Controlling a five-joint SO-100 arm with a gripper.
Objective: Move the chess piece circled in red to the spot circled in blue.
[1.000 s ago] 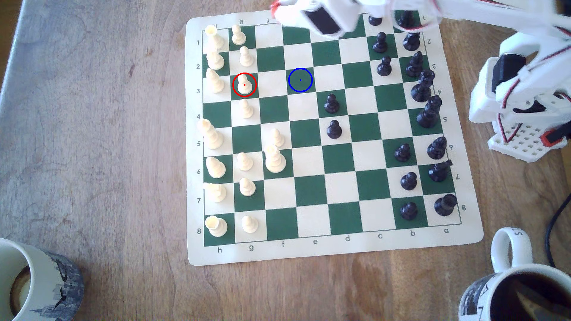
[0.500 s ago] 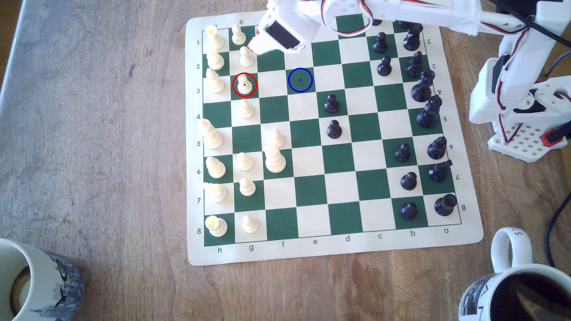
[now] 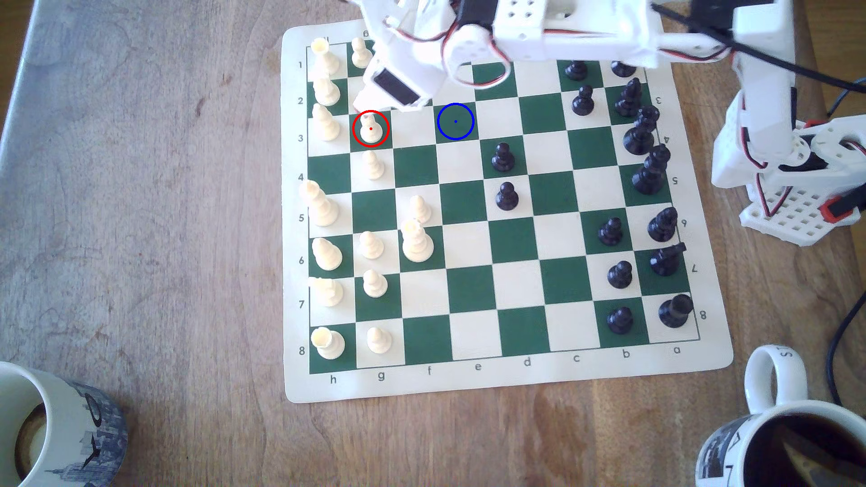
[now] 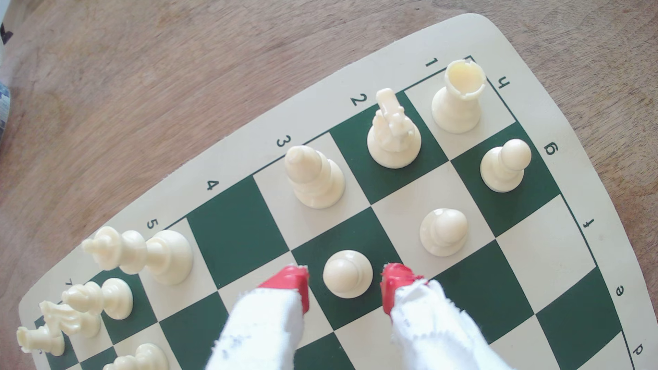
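1. pawn circled in red [image 3: 370,129] [image 4: 347,273] is the piece between the red-tipped fingers [image 4: 290,283] of the gripper [image 4: 344,284]; the jaws stand spread, one tip on each side of the pawn's round head, with a gap showing on both sides in the wrist view, so nothing is pinched.
2. both fingers are wrapped in frayed white cloth above the red tips.
3. the pawn stands upright on a dark green square in the row marked 3 and the column marked g of the chess mat [image 3: 511,384], and in the exterior view the gripper [image 3: 363,104] hangs just above it, at the edge of the red ring.
4. the spot circled in blue [image 3: 455,121] is a dark green square in the same row, two squares towards the exterior view's right, with one cream square between; no piece stands on it.
5. another cream pawn [image 4: 443,231] stands on the next square in the g column, just beside the fingers, and a cream bishop [image 3: 324,124] [image 4: 313,176] stands on the h square next to the ringed pawn.
6. black pawns [image 3: 503,157] stand farther towards the exterior view's right, well apart from the gripper.
7. the mat lies on a wooden table [image 3: 140,210], with a mug [image 3: 796,431] of dark drink at the exterior view's lower right corner and another mug [image 3: 51,426] at its lower left.
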